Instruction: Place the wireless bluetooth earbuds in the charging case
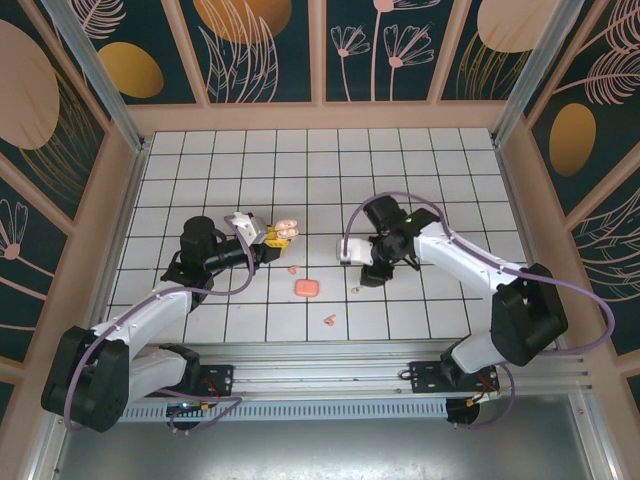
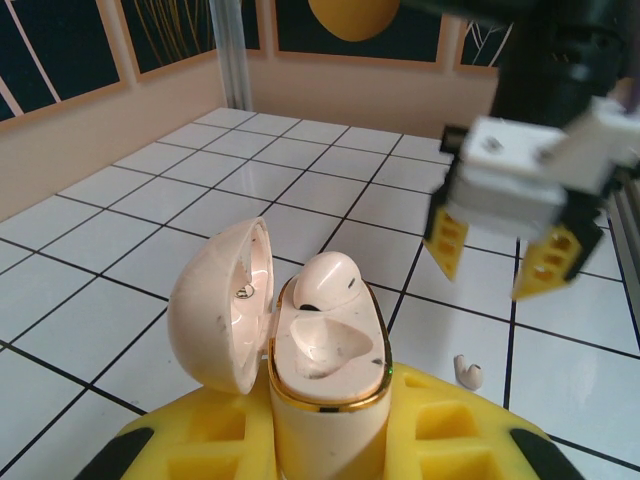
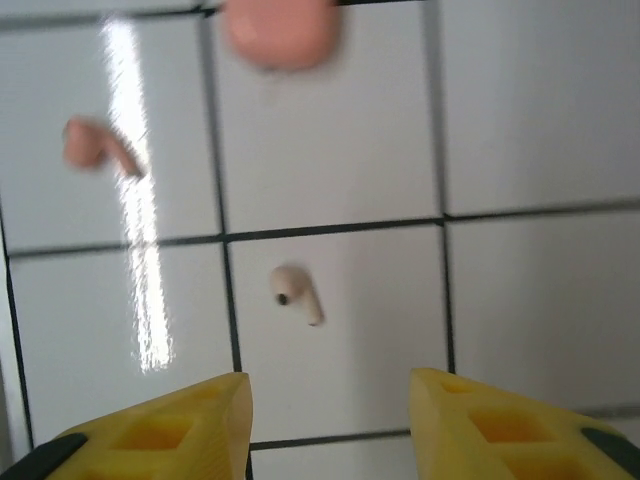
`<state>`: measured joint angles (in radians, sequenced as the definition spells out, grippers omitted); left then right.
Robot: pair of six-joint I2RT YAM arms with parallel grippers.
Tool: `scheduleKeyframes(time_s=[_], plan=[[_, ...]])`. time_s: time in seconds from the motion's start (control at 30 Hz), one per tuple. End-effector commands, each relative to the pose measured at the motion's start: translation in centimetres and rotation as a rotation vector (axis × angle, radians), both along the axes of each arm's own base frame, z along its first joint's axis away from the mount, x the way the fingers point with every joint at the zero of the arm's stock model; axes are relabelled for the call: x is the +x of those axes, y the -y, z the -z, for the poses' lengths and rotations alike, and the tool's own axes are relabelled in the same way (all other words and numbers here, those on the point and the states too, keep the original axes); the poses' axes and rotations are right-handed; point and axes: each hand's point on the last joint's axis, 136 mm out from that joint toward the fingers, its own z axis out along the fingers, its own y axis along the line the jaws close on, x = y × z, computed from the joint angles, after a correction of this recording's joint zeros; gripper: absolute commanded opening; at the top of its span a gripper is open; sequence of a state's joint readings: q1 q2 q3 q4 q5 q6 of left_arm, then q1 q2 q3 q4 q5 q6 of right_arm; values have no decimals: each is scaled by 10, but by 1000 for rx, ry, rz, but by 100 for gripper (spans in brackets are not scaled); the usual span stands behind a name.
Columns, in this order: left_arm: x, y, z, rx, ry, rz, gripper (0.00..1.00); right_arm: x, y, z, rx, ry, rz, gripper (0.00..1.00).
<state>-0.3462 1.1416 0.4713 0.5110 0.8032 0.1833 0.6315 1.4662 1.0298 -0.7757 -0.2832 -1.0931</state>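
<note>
Top external view showed one pink earbud (image 1: 329, 320) lying nearest the arm bases. Just beyond it sat the pink case (image 1: 306, 288), with a loose cream earbud (image 1: 357, 290) to its right and a second pink earbud (image 1: 292, 268) slightly farther. The right gripper (image 1: 368, 277) hung just above the loose cream earbud, jaws parted and gripping nothing; its wrist view showed that bud (image 3: 297, 296) flat on a tile ahead of the yellow fingers (image 3: 170, 425). Farther left, the left gripper (image 1: 268, 235) was clenched on the open cream case (image 2: 322, 430), lid (image 2: 215, 305) tipped to the far side, another cream earbud (image 2: 325, 282) seated in one socket.
</note>
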Motion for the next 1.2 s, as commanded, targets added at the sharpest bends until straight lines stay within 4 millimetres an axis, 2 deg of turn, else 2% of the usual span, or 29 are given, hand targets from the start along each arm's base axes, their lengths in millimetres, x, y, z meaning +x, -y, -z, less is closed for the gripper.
scheduleKeyframes(time_s=[0.0, 0.1, 0.43, 0.87, 1.17], plan=[[-2, 3, -6, -6, 22, 22, 17, -11, -3, 24, -44, 86, -327, 44], [-2, 2, -5, -4, 19, 21, 17, -12, -7, 36, -36, 125, -383, 43], [-2, 4, -2, -6, 7, 28, 17, -12, -16, 52, -26, 122, -433, 38], [-2, 3, 1, 3, -2, 22, 17, -13, -15, 67, -62, 74, -465, 33], [-2, 2, 3, 6, -6, 20, 17, -8, -17, 74, -75, 45, -455, 25]])
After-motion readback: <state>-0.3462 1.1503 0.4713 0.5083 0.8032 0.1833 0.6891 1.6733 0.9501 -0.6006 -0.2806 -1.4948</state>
